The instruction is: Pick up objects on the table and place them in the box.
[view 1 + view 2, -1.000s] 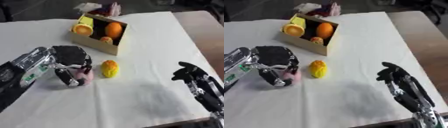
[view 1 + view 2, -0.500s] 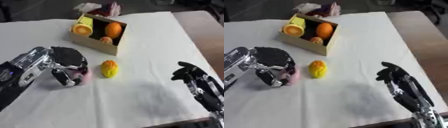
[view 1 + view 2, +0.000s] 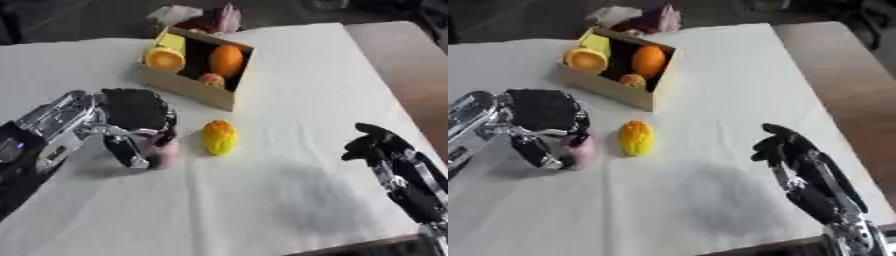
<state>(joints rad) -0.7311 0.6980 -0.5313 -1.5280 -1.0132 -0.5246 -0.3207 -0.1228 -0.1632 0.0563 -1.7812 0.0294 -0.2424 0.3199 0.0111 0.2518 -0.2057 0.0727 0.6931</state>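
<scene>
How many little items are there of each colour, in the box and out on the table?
Orange: 3, the round orange fruit, the orange-faced yellow piece and a small orange ball, in the cardboard box.
Yellow: 1, bumpy oval.
Pink: 1, in the left hand.
Total: 5.

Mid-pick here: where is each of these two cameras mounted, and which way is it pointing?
Left eye view: head camera, looking down at the table; left hand curled round a pink object, right hand at the lower right.
Right eye view: the other eye, same downward look.
Both show the box and the yellow object.
</scene>
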